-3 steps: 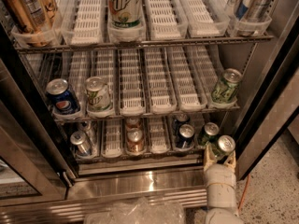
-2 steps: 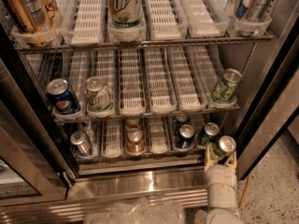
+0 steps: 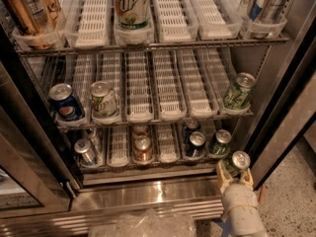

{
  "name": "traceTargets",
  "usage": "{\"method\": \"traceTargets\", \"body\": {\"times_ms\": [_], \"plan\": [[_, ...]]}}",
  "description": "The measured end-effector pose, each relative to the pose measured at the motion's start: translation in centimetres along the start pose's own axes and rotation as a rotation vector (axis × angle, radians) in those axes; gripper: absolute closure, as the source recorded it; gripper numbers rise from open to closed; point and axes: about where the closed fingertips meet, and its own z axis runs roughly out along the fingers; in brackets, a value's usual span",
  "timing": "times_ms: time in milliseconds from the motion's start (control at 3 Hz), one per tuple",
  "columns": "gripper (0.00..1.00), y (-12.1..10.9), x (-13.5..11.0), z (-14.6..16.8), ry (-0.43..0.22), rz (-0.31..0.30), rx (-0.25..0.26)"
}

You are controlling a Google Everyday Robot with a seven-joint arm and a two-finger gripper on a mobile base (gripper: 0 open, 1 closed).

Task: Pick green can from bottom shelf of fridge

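The fridge (image 3: 284, 90) stands open on a speckled floor (image 3: 291, 201), with its shadowed bottom shelf (image 3: 118, 154) set behind a shiny steel sill (image 3: 148, 194). At the sill's right end the gripper (image 3: 234, 174) is clamped around the green can (image 3: 236, 161), just outside the shelf.

This is probably a shop or office pantry: a commercial drinks fridge (image 3: 289, 125) with wire racks (image 3: 163, 47) and lane trays (image 3: 169, 14) stands on speckled flooring (image 3: 294, 201). The gripper (image 3: 235, 176) clasps the green can (image 3: 236, 162) just outside the fridge, at the lower right.
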Motion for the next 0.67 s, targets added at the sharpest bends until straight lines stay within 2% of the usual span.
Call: {"method": "traceTargets", "body": {"times_ms": [333,667], "plan": [[1.0,0.71,0.3,0.03,0.013,0.004,-0.027],[1.0,0.7,0.3,0.03,0.013,0.004,-0.027]]}}
